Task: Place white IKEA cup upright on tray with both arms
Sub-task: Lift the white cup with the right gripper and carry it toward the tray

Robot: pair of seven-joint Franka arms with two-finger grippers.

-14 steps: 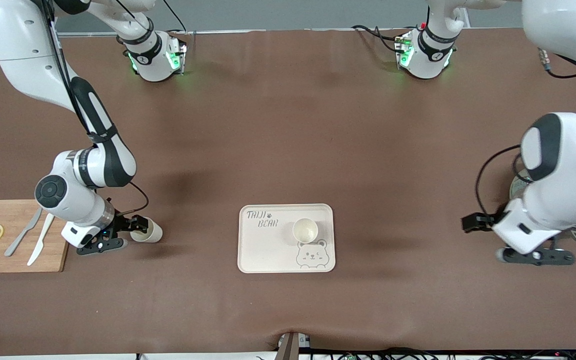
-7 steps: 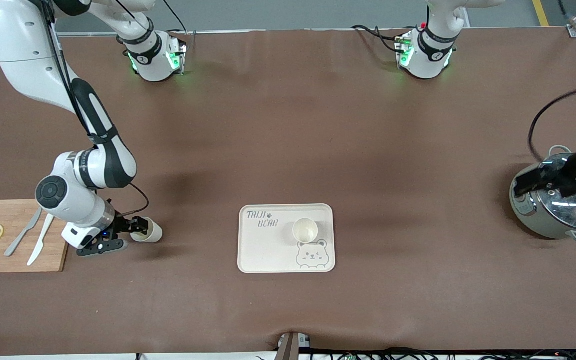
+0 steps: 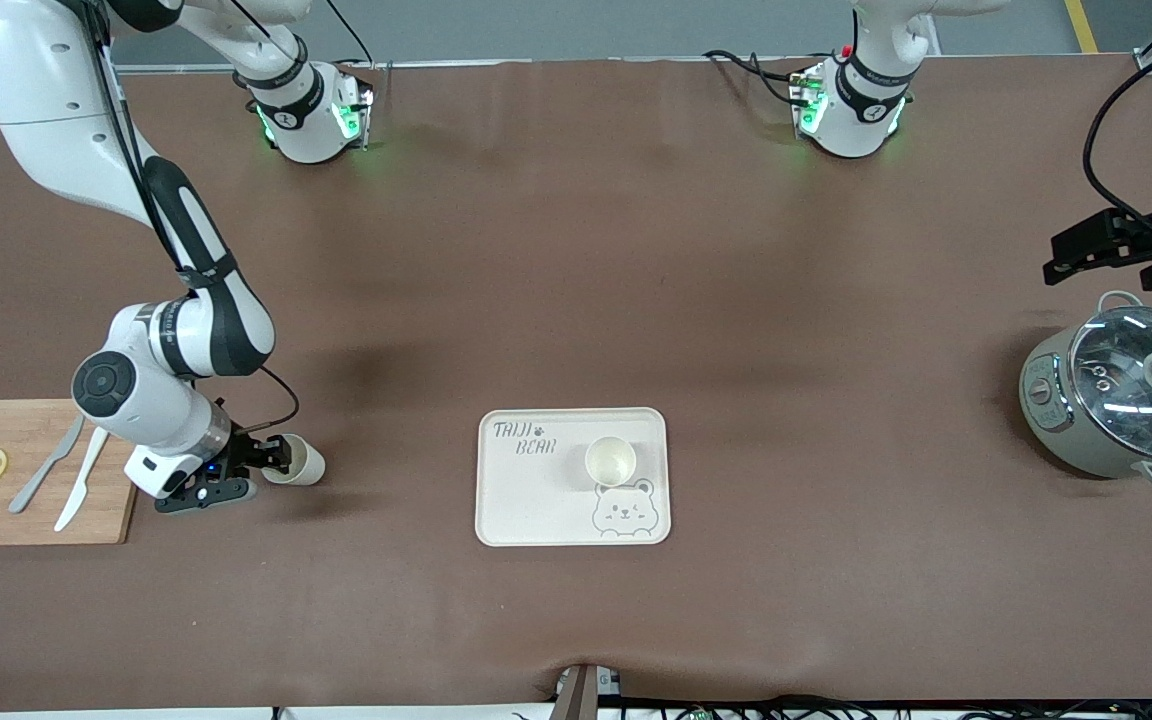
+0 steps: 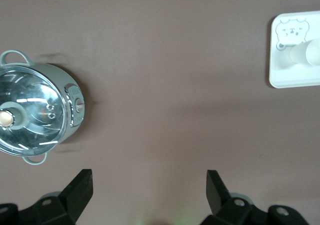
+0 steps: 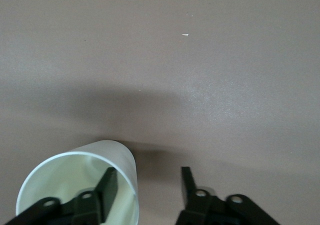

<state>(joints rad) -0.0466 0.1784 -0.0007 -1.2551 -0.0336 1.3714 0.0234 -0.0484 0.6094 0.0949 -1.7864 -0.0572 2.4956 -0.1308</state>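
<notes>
A white cup (image 3: 304,462) stands upright on the brown table, toward the right arm's end. My right gripper (image 3: 278,458) is low at its mouth and closing. In the right wrist view one finger (image 5: 106,189) is inside the cup (image 5: 65,180) and the other is outside, with the wall between them (image 5: 147,190). A second white cup (image 3: 610,460) stands upright on the cream tray (image 3: 526,500). My left gripper (image 3: 1071,252) is open and empty in the air (image 4: 149,185), over bare table beside the pot. The tray (image 4: 295,77) and its cup (image 4: 311,53) show there too.
A grey pot with a glass lid (image 3: 1121,390) stands at the left arm's end; it also shows in the left wrist view (image 4: 35,115). A wooden cutting board (image 3: 36,520) with lemon slices and two utensils lies at the right arm's end, next to the right gripper.
The left arm has swung from low beside the pot, across it, and up toward the bases' side. The right gripper and the cup at its fingers have hardly moved.
</notes>
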